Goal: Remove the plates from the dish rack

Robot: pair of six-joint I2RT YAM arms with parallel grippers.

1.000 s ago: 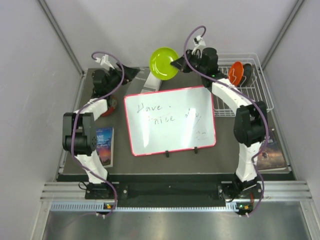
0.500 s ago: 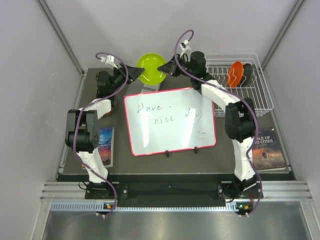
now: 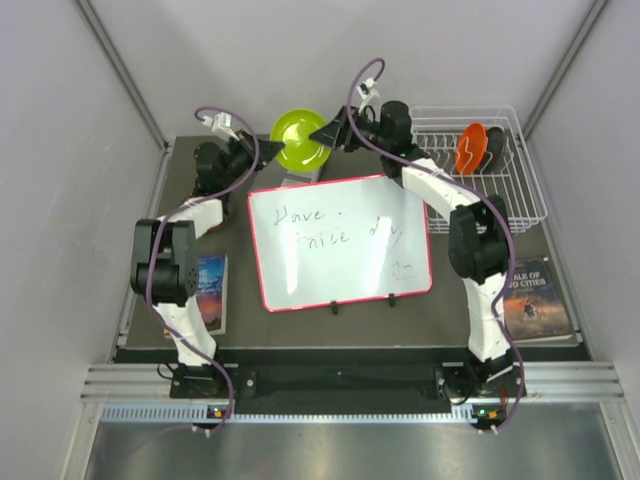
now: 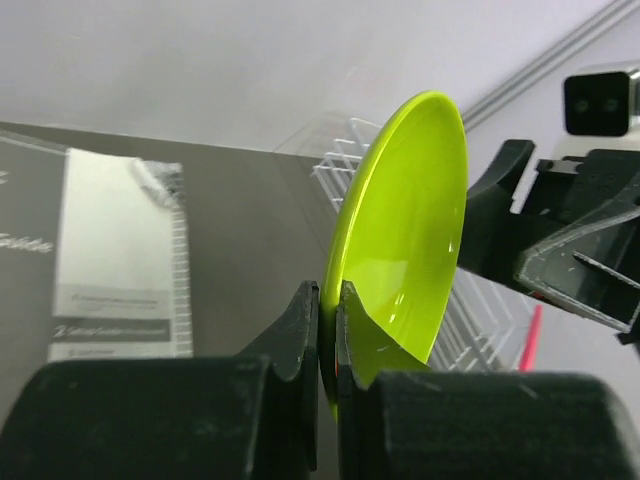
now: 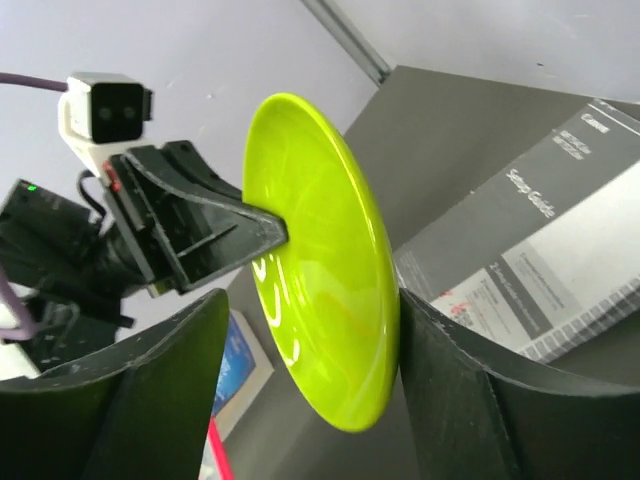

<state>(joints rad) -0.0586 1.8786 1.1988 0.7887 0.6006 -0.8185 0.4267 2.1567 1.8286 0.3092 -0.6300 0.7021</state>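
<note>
Seen from above, a dark grey table fills the middle. Pale lilac-grey walls close it on three sides: the back wall at 12 o'clock, the left wall at 9 o'clock, and the right wall at 3 o'clock. A thin metal strut runs along the corner at 11 o'clock, and a second strut at 1 o'clock. At 6 o'clock a ribbed aluminium rail borders the table, with a brushed metal sheet beyond it. The light is soft and even.
</note>
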